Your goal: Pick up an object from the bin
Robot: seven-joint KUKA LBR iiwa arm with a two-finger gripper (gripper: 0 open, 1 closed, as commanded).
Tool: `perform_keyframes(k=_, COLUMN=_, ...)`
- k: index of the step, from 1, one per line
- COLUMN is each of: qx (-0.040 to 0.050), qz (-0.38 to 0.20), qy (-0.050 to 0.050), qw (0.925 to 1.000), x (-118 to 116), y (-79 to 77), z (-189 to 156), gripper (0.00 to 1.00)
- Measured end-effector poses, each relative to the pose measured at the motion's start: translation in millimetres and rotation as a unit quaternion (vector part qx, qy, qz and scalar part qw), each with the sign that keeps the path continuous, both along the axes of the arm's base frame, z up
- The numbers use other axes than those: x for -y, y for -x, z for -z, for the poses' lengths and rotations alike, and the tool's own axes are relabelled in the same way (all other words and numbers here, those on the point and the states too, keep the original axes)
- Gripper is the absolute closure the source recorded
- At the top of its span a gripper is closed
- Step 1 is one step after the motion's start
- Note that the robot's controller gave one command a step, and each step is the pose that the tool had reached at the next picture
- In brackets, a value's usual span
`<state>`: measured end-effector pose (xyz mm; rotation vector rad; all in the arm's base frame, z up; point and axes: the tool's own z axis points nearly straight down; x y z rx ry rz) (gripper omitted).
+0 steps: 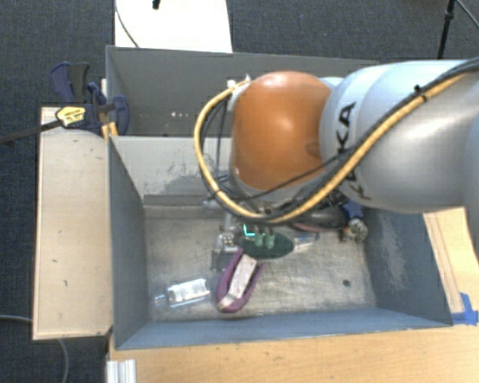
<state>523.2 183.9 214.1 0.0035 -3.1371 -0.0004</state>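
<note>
My orange cover (275,130) and cables (211,178) hide most of my tool (226,250). Only its grey lower end pokes out, low over the floor of the bin (128,238), and I cannot tell whether it is open or closed. Right below it lies a purple-and-white packet (238,282), tilted, its upper end at the tool; touching or not, hard to say. A dark green thing (273,246) sits just right of the tool, partly under my arm (415,142). A clear packet (184,294) lies left of the purple one. Farther right, a blue thing (351,211) and a metal piece (355,230) peep out, half covered.
</note>
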Motion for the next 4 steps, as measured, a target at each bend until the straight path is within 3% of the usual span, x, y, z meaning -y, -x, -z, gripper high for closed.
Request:
perform_keyframes(k=1, qx=0.0032, qz=-0.282, qy=-0.001, qw=0.9593, x=39.9, y=12.1, z=110.8, gripper=0.00)
perform_keyframes(k=2, qx=0.0020, qz=-0.409, qy=0.000, qw=0.9127, x=53.2, y=26.6, z=133.9, gripper=0.00)
perform_keyframes(k=3, qx=0.0014, qz=-0.406, qy=-0.002, qw=0.9138, x=51.8, y=27.4, z=134.2, gripper=1.00)
perform_keyframes(k=4, qx=0.0067, qz=-0.410, qy=0.000, qw=0.9121, x=52.7, y=19.3, z=-19.3, gripper=1.00)
